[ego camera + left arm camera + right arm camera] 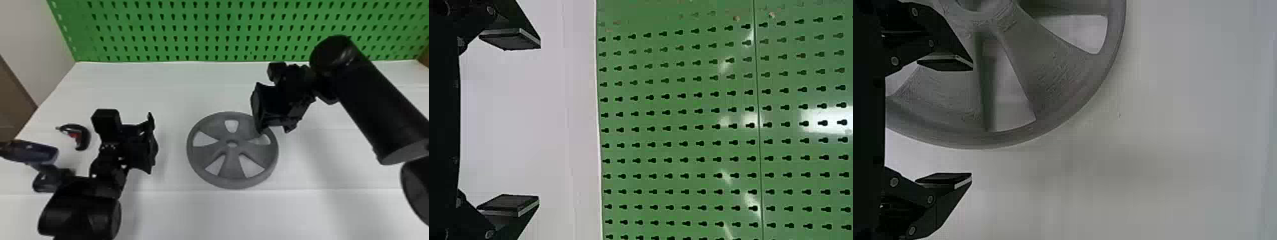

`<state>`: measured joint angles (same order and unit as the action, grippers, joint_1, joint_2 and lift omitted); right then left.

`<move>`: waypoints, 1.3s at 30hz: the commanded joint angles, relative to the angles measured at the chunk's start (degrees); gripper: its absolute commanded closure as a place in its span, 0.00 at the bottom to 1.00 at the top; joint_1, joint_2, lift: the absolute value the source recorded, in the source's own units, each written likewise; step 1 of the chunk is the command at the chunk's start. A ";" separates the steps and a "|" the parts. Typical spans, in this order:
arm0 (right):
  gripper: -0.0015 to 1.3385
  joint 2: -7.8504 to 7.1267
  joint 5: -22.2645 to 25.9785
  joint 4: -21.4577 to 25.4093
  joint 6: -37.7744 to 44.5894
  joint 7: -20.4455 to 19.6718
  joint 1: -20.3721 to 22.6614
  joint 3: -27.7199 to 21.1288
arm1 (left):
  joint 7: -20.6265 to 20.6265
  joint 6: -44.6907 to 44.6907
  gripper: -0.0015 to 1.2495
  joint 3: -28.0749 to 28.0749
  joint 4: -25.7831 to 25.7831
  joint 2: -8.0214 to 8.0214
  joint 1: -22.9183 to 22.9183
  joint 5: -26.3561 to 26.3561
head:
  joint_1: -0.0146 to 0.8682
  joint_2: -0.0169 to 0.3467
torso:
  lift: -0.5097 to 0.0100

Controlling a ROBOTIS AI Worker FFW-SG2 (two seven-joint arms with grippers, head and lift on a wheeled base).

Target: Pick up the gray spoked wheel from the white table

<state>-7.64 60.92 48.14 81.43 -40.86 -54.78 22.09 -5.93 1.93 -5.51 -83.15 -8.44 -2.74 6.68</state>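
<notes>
The gray spoked wheel (234,166) lies flat on the white table (204,213). Above its upper right rim in the head view is my right gripper (275,129), tilted downward. In the right wrist view the right gripper (972,122) is open, one finger over the wheel (1053,82) and the other beyond its outer rim, nothing clamped between them. My left gripper (152,143) is left of the wheel, apart from it. The left wrist view has the left gripper (539,122) open with nothing between its fingers.
A green pegboard (204,32) rises along the table's back edge. On the left, beside the left arm, lie a dark blue power tool (38,153) and a small black and red object (81,135).
</notes>
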 commanded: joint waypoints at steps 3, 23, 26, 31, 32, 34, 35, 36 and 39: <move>0.35 -0.71 -4.75 -0.07 -0.30 4.65 -0.59 1.11 | -0.31 0.01 0.14 -0.38 0.18 0.00 -0.25 0.00 | 0.89 0.17 | 0.79; 0.35 -0.62 -23.21 -1.21 -1.71 28.02 -1.20 3.31 | -0.31 0.01 0.15 -0.47 0.27 0.00 -0.34 0.44 | 0.89 0.17 | 0.79; 0.35 -0.62 -23.39 -1.21 -1.71 28.20 -1.12 3.58 | -0.31 0.01 0.15 -0.47 0.27 0.09 -0.34 0.44 | 0.89 0.17 | 0.79; 0.35 -0.62 -25.06 -1.21 -1.97 29.61 -1.12 4.01 | -0.31 0.01 0.15 -0.47 0.27 0.00 -0.42 0.44 | 0.89 0.17 | 0.79; 0.35 -0.62 -25.93 -1.21 -1.97 30.40 -1.12 4.10 | -0.31 0.01 0.15 -0.47 0.27 0.00 -0.42 0.44 | 0.89 0.17 | 0.79; 0.35 -0.45 -27.96 -1.21 -1.97 32.33 -1.20 4.01 | -0.31 0.01 0.15 -0.47 0.27 0.09 -0.51 0.44 | 0.89 0.17 | 0.79; 0.35 -0.45 -28.66 -1.21 -2.06 32.95 -1.12 3.93 | -0.31 0.01 0.15 -0.47 0.27 0.09 -0.60 0.44 | 0.89 0.17 | 0.79; 0.35 -0.36 -29.36 -1.21 -2.06 33.39 -1.12 3.84 | -0.31 0.01 0.15 -0.47 0.27 0.00 -0.60 0.53 | 0.89 0.17 | 0.79; 0.35 -0.27 -31.56 -1.30 -2.15 35.41 -0.59 2.78 | -0.31 0.01 0.15 -0.64 0.27 0.09 -0.86 0.53 | 0.89 0.17 | 0.79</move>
<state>-8.05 32.17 46.90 79.39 -6.81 -55.88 25.87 -6.24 1.93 -6.00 -82.88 -8.39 -3.35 7.17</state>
